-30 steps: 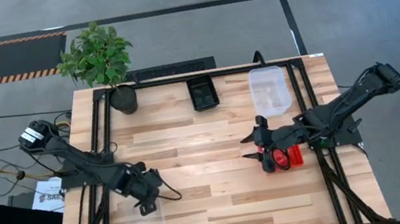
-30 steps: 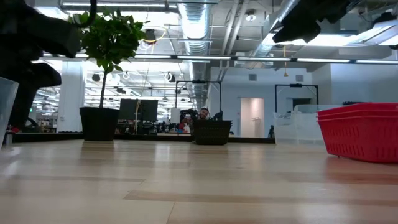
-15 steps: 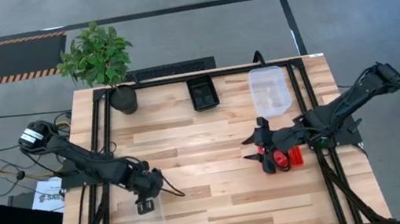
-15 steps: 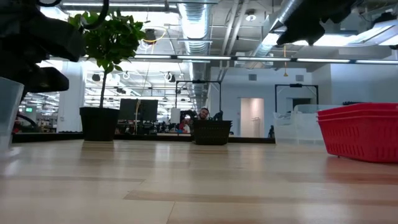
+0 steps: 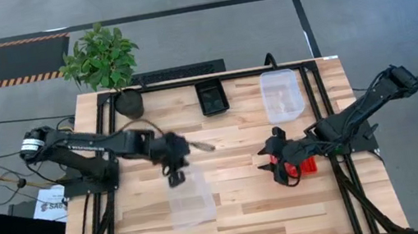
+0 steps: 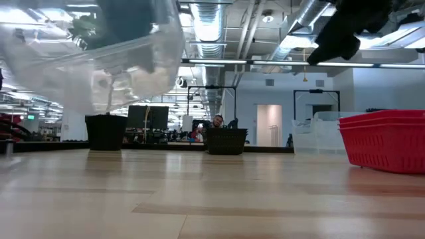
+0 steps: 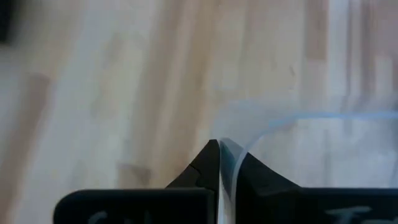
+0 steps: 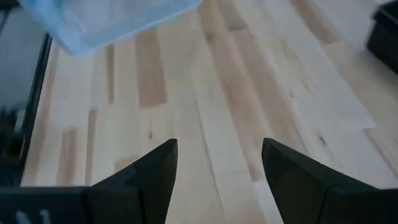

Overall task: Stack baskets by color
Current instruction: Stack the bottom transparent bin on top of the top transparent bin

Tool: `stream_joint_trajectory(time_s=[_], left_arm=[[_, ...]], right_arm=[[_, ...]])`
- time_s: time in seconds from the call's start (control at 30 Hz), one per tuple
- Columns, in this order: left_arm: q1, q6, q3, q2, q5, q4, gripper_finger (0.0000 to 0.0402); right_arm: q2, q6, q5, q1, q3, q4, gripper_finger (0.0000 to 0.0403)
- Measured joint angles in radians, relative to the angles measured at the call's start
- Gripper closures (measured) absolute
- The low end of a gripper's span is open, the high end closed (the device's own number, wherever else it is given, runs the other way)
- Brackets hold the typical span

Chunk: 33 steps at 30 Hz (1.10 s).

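Note:
A clear basket (image 5: 189,196) hangs in the air over the table's middle left, with my left gripper (image 5: 174,170) shut on it; the low view shows the clear basket (image 6: 99,56) high and tilted. My right gripper (image 5: 270,158) hovers open beside the red baskets (image 5: 308,165), touching nothing. The red baskets (image 6: 386,139) sit nested in a stack on the table at the right. A black basket (image 5: 212,97) stands at the far middle. Another clear basket (image 5: 282,94) stands at the far right. My left gripper pinches the clear basket's thin wall at its rim (image 7: 229,163), on the short end toward the table's far edge, one finger inside and one outside. The fingers slant down from the far left. The basket hangs tilted below them, lifted clear of the table.
A potted plant (image 5: 125,103) stands at the far left corner. Bare wood (image 5: 240,212) lies between the arms and along the near edge. The room beyond the table shows in the low view, with a person (image 6: 217,122) far behind the black basket.
My left gripper has taken hold of the clear basket at the near left. It has risen and swung toward the table's middle and far edge. The basket has come off the table and now hangs tilted in the air. My right gripper has rolled a little in place.

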Motion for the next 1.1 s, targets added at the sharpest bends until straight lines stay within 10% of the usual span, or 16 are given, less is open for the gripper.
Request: stream_joint_trajectory(time_s=[0.23, 0.53, 1.1], left_arm=[[0.151, -0.01, 0.044, 0.0, -0.068, 0.065, 0.0401], [0.219, -0.134, 0.051, 0.024, -0.117, 0.057, 0.0401], [0.276, -0.116, 0.211, 0.173, -0.192, -0.076, 0.0401]], right_arm=[[0.0, 0.083, 0.045, -0.035, 0.006, 0.076, 0.0148], [0.052, -0.274, 0.164, -0.135, 0.155, 0.164, 0.0148], [0.546, -0.228, 0.255, -0.253, 0.605, -0.106, 0.0148]])
